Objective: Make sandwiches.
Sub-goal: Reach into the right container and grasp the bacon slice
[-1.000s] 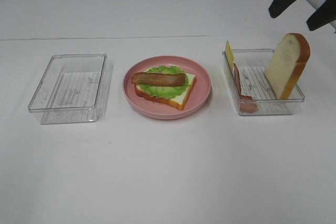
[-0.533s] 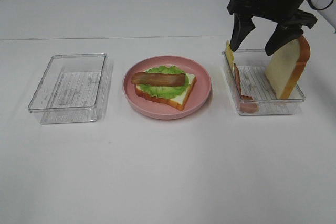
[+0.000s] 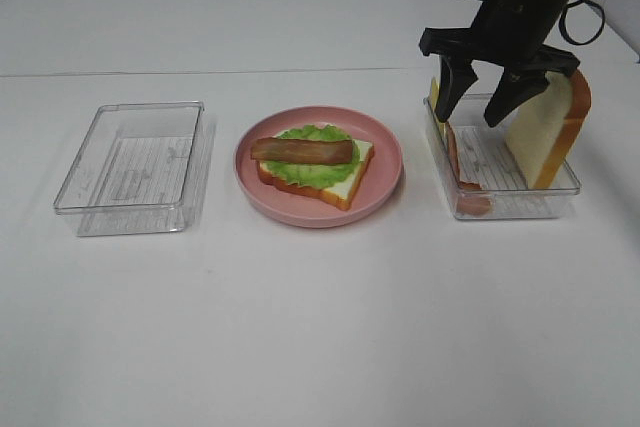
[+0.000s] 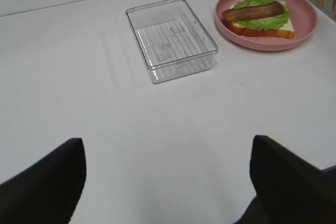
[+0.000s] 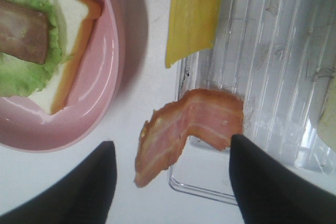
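The sandwich (image 3: pixel 312 165) lies partly built on the round pink plate (image 3: pixel 385 179): one bread slice, a lettuce leaf and one bacon strip on top. It also shows in the left wrist view (image 4: pixel 259 17). My right gripper (image 3: pixel 471 114) is open, hovering over the left end of the right tray (image 3: pixel 520 202). That tray holds a yellow cheese slice (image 3: pixel 436 101), a bacon strip (image 3: pixel 454 155) hanging over its wall, and an upright bread slice (image 3: pixel 548 125). In the right wrist view the bacon (image 5: pixel 210 116) lies between my open fingers (image 5: pixel 84 192). My left gripper (image 4: pixel 168 182) is open and empty, far from the plate.
An empty clear tray (image 3: pixel 135 162) stands left of the plate and shows in the left wrist view (image 4: pixel 170 38). The table is white, with a seam line behind the trays.
My right gripper has come down from the upper right and moved left, from above the bread slice to over the bacon and cheese end of the right tray. Nothing else moved.
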